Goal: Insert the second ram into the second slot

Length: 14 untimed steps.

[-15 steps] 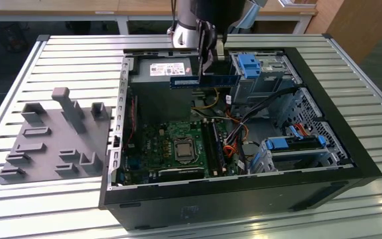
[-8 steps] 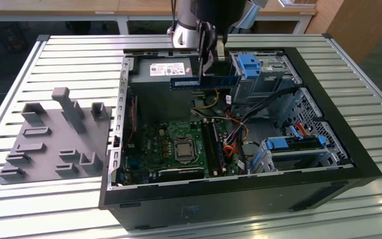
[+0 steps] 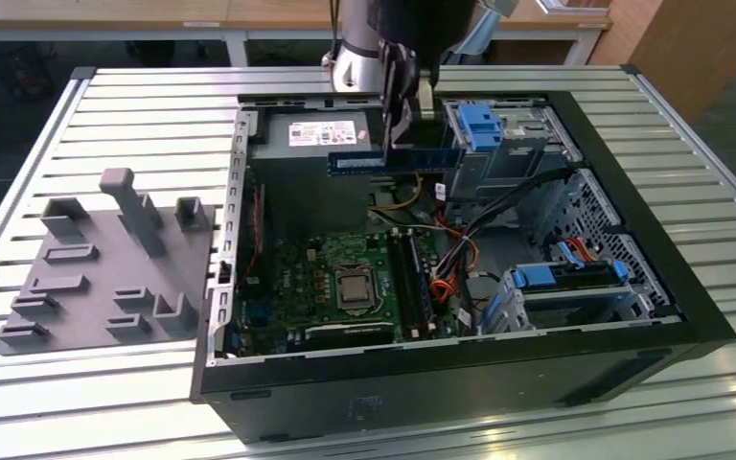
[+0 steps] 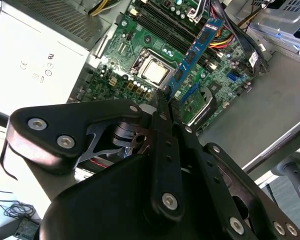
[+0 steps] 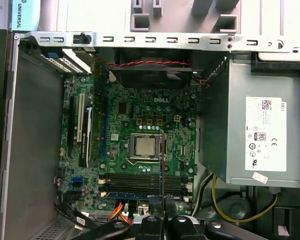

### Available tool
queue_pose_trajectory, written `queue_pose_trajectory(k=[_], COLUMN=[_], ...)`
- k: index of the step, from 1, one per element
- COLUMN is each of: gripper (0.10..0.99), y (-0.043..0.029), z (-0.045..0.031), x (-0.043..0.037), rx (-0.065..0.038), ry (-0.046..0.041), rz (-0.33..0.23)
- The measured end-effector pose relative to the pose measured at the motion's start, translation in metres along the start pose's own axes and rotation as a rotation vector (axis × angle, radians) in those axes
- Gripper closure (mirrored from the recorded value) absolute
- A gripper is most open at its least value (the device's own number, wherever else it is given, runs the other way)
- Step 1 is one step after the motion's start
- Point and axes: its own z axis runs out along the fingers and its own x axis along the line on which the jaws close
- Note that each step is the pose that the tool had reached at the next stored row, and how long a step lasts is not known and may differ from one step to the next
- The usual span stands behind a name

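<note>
The hand grips the second ram level, well above the memory slots, its long axis crosswise to theirs.

In the exterior view the arm's wrist is a smooth silver-grey cylinder with a black housing beside it. The end effector under it is narrow and matt black, and one finger has a pale cream face. In the second wrist view the end effector is built of flat black bars with rounded ends, linked at joints by round silver screws. A grey ribbed metal hub sits between the bars. In the first wrist view its black knuckles look glossy and rounded
</note>
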Motion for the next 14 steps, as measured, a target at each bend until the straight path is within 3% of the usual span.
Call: queue_pose_trajectory(k=[14], gripper=[0.949], y=[0.0001], z=[0.0001], x=[0.0033], rx=[0.000], ry=[0.0133], rz=[0.001])
